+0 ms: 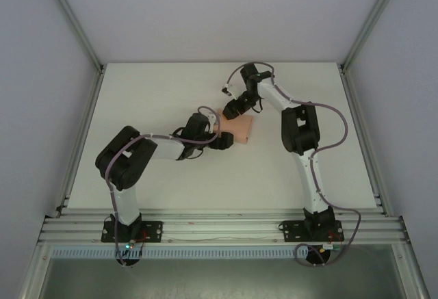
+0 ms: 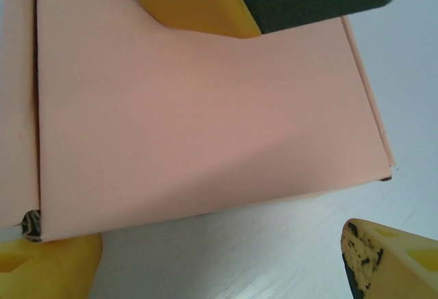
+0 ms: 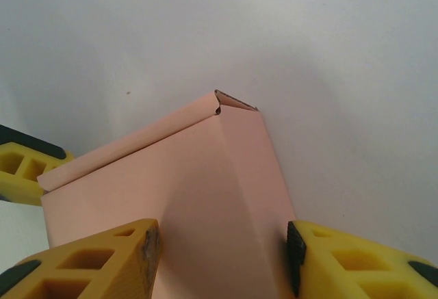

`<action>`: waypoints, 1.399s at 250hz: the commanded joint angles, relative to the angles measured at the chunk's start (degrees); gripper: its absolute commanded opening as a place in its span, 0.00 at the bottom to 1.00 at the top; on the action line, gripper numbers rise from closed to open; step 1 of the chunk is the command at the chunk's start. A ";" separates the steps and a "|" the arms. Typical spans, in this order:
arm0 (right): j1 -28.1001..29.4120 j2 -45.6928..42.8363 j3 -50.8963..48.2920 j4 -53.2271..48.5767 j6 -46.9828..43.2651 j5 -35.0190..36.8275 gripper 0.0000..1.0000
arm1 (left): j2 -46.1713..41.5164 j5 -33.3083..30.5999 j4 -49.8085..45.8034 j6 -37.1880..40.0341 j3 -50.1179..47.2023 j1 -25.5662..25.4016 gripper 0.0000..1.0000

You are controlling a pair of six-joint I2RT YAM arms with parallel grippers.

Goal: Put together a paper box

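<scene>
Table point(image 1: 150, 94): you are looking at a white, matt surface that is carrying a single item, the salmon-pink paper box point(image 1: 241, 126), which is sitting folded near the middle. Well on the near side of the paper box, an aluminium rail point(image 1: 219, 227) is running along the table's edge.

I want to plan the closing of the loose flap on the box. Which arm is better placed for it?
Probably left: the right tool is still closing at a corner of the box, while the left tool is open beside it, free to push the flap.
</scene>
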 commanded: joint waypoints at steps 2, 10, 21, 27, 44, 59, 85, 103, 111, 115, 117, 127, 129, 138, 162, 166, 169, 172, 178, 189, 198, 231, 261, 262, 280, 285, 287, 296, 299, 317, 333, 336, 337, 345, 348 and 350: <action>7.52 6.04 -2.40 -15.81 -5.81 -10.09 0.50 | -0.46 -0.61 10.25 1.12 -1.49 -1.91 0.90; 7.59 6.22 -2.29 -16.55 -7.01 -10.26 0.48 | -0.58 -0.57 10.96 1.17 -2.22 -1.92 0.91; 7.70 6.44 -2.09 -17.54 -8.23 -10.16 0.47 | -0.63 -0.01 12.20 1.44 -3.23 -2.00 0.91; 7.62 6.60 -1.83 -18.33 -9.16 -10.09 0.47 | -0.65 0.16 13.04 1.45 -3.75 -1.99 0.91; 7.71 7.22 -0.88 -21.21 -12.07 -10.13 0.47 | -0.41 1.45 14.66 2.16 -4.34 -2.00 0.92; 7.91 7.80 -0.25 -23.73 -15.08 -10.65 0.47 | -0.10 2.04 15.02 2.55 -4.18 -2.01 0.92; 8.06 8.41 0.02 -25.48 -18.45 -11.33 0.46 | 1.49 3.92 14.66 5.62 -2.75 -2.00 0.93; 8.16 8.69 0.51 -26.03 -19.26 -10.99 0.46 | 2.39 5.30 14.65 6.82 -1.74 -2.00 0.93; 8.11 8.52 0.59 -25.00 -17.69 -10.05 0.46 | 2.40 5.89 14.16 6.77 -1.29 -2.00 0.93; 8.17 8.36 0.49 -24.34 -16.66 -9.39 0.46 | 2.40 5.97 13.66 6.90 -1.10 -2.00 0.93; 8.20 8.27 0.40 -23.95 -16.07 -9.12 0.46 | 2.40 6.01 13.47 6.91 -1.02 -2.00 0.93; 8.15 7.62 -0.24 -21.88 -13.86 -7.38 0.46 | 2.07 5.86 12.86 7.03 -1.09 -2.00 0.93; 8.19 7.50 -0.35 -21.40 -13.50 -7.04 0.46 | 1.94 5.74 12.76 6.99 -1.17 -2.00 0.93; 8.14 6.66 -1.36 -19.19 -11.91 -5.84 0.46 | 1.22 4.96 12.78 6.99 -1.85 -2.00 0.93; 8.10 5.22 -1.97 -15.63 -7.81 -4.25 0.47 | -1.35 3.34 12.90 7.56 -4.73 -2.00 0.93; 8.09 5.06 -1.80 -15.26 -7.15 -3.99 0.49 | -1.81 3.06 12.65 7.64 -5.23 -1.99 0.94; 8.02 4.93 -1.69 -15.10 -6.71 -3.73 0.50 | -2.16 2.83 12.40 7.68 -5.53 -2.00 0.94; 7.94 4.84 -1.59 -14.94 -6.35 -3.51 0.52 | -2.51 2.69 12.12 7.75 -5.86 -2.00 0.94; 7.92 4.50 -1.43 -14.45 -5.41 -2.83 0.55 | -3.21 2.12 11.61 7.77 -6.38 -1.99 0.94; 7.73 3.75 -1.41 -13.37 -3.70 -1.49 0.60 | -4.30 1.40 10.76 7.64 -7.42 -2.00 0.94; 7.52 3.27 -1.32 -13.30 -4.18 -1.19 0.63 | -5.10 0.94 10.47 7.65 -8.25 -2.00 0.94; 5.30 2.27 1.74 -13.53 -2.25 0.08 0.74 | -7.24 -0.96 10.55 6.55 -11.16 -2.00 0.95; 2.76 2.40 6.45 -12.18 1.78 2.84 0.87 | -9.45 -0.93 11.04 5.64 -13.31 -2.01 0.95; 2.68 2.38 6.60 -12.17 1.79 2.76 0.89 | -9.50 -0.93 11.07 5.59 -13.37 -2.05 0.95; 1.56 2.27 8.94 -11.19 2.37 2.43 1.00 | -11.29 -0.28 10.71 5.33 -14.31 -2.14 0.97; 1.39 2.27 9.67 -11.07 2.49 2.55 1.00 | -11.90 -0.32 10.37 5.18 -14.53 -2.22 0.98; 1.36 2.27 9.93 -11.03 2.49 2.69 1.00 | -12.16 -0.37 10.23 5.14 -14.61 -2.25 0.98; 1.18 2.27 11.25 -10.66 2.91 3.60 1.00 | -13.47 -0.12 9.18 5.45 -14.89 -2.35 1.00; 1.20 2.27 11.61 -10.40 3.32 4.08 1.00 | -14.00 0.01 8.60 5.64 -14.93 -2.42 1.00; 0.95 1.93 13.61 -8.73 5.27 6.92 1.00 | -17.85 -1.73 5.47 6.15 -15.73 -2.69 1.00; 0.55 0.95 14.22 -6.09 7.72 9.75 1.00 | -22.29 -3.83 3.99 6.22 -17.07 -2.71 1.00; 0.51 0.66 14.11 -5.35 8.25 10.21 1.00 | -23.23 -4.46 3.58 6.26 -17.27 -2.70 1.00; 0.46 0.54 14.08 -5.11 8.40 10.36 1.00 | -23.56 -4.62 3.42 6.25 -17.33 -2.74 1.00; 0.08 -0.52 13.46 -3.06 9.81 11.44 1.00 | -26.10 -6.66 2.10 6.32 -17.81 -2.74 1.00; -0.08 -0.99 13.13 -2.27 10.36 11.80 1.00 | -27.14 -7.78 1.41 6.41 -17.83 -2.71 1.00; -0.17 -1.32 12.81 -1.60 10.79 12.06 1.00 | -27.73 -8.72 0.89 6.41 -17.84 -2.71 1.00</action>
